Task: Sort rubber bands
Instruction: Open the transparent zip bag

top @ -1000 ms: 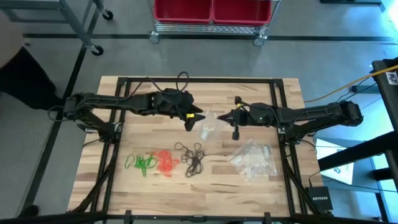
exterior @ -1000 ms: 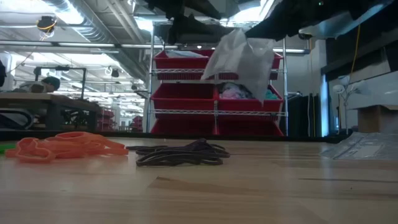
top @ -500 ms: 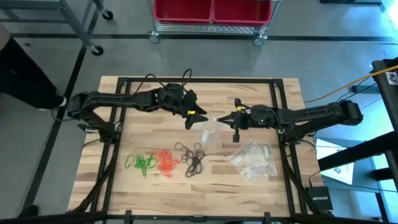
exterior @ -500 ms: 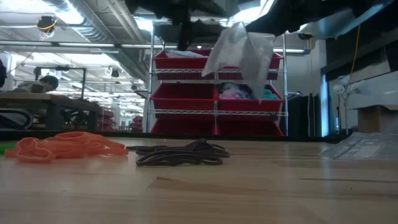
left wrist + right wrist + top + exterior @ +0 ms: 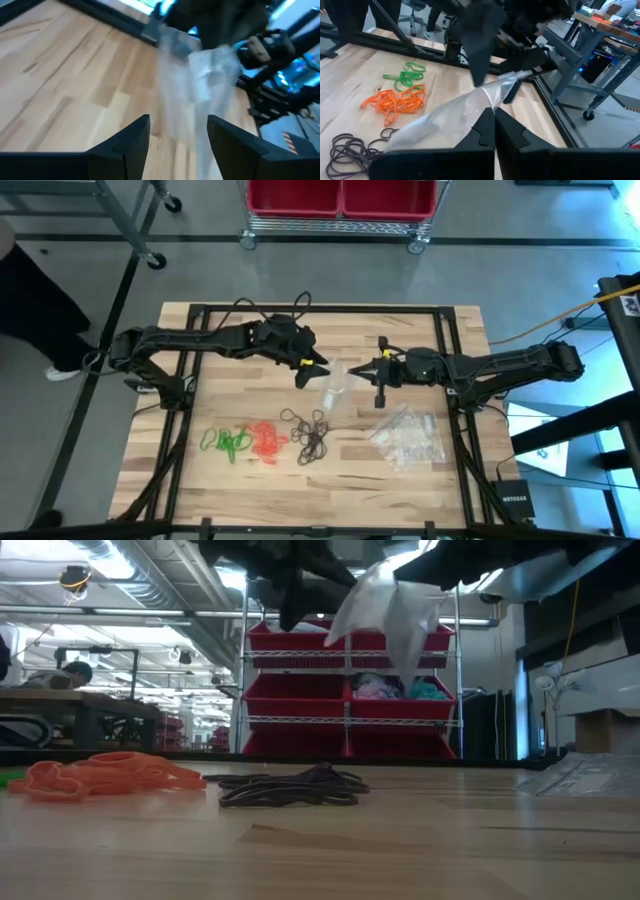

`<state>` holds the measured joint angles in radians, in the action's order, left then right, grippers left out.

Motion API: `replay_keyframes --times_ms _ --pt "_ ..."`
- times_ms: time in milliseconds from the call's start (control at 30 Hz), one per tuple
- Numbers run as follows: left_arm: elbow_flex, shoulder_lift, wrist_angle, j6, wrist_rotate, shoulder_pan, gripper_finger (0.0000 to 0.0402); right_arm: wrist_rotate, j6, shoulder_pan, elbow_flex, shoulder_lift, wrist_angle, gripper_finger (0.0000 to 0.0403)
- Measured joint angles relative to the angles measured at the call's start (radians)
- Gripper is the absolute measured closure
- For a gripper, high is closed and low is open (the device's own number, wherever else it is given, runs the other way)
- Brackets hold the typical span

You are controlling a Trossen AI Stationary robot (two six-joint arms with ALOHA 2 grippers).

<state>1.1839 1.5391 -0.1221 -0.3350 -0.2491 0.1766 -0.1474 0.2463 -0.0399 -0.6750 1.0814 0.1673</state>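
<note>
Rubber bands (image 5: 265, 442): light, limp, tangling; pinch one strand at heap edge | left gripper (image 5: 312, 370) spread beside clear bag (image 5: 336, 383) | right gripper (image 5: 372, 367) pinching bag.

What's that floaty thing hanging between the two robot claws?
A clear plastic bag. In the high view it hangs between the open left gripper and the shut right gripper, which pinches one edge. The low view shows it held well above the table.
</note>
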Motion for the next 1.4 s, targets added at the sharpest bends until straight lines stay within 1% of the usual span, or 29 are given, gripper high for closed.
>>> replay_keyframes --times_ms 167,333,433,500,567,733,767,900,1000,1067,1233,1300,1400 --pt "0.000 0.000 0.086 0.000 -0.035 -0.022 0.0211 0.000 0.004 0.000 0.000 0.000 0.007 0.0403" --pt "0.000 0.037 0.138 -0.018 -0.041 -0.035 0.0212 0.001 0.021 0.000 0.000 0.000 0.031 0.0403" --pt "0.000 0.053 0.162 -0.021 -0.043 -0.040 0.0222 0.001 0.022 0.000 0.000 0.000 0.034 0.0403" --pt "0.000 0.054 0.190 -0.016 -0.043 -0.040 0.0241 0.001 0.022 0.000 0.000 0.000 0.034 0.0403" --pt "0.000 0.053 0.212 -0.008 -0.042 -0.040 0.0271 0.001 0.021 0.000 0.000 0.000 0.031 0.0403" --pt "0.000 0.053 0.205 0.030 -0.039 -0.041 0.0377 0.004 -0.043 0.000 0.000 0.000 0.027 0.0402" --pt "0.000 0.053 0.195 0.040 -0.035 -0.045 0.0389 0.005 -0.074 0.000 0.000 0.000 0.021 0.0402" --pt "0.000 0.051 0.098 0.069 -0.029 -0.047 0.0399 0.014 -0.220 0.001 0.000 0.000 0.005 0.0399" --pt "0.000 0.045 0.029 0.086 -0.028 -0.046 0.0401 0.049 -0.290 0.001 -0.036 0.000 -0.083 0.0375" --pt "0.000 0.040 0.003 0.091 -0.027 -0.046 0.0401 0.075 -0.322 0.001 -0.081 0.000 -0.158 0.0348" --pt "0.000 0.038 0.003 0.129 -0.026 -0.063 0.0401 0.114 -0.326 0.002 -0.189 0.004 -0.305 0.0276" --pt "0.000 0.038 0.000 0.139 -0.026 -0.073 0.0401 0.118 -0.317 0.018 -0.237 0.004 -0.359 0.0258" --pt "0.000 0.038 -0.001 0.161 -0.027 -0.084 0.0402 0.133 -0.321 0.061 -0.299 0.027 -0.424 0.0246"
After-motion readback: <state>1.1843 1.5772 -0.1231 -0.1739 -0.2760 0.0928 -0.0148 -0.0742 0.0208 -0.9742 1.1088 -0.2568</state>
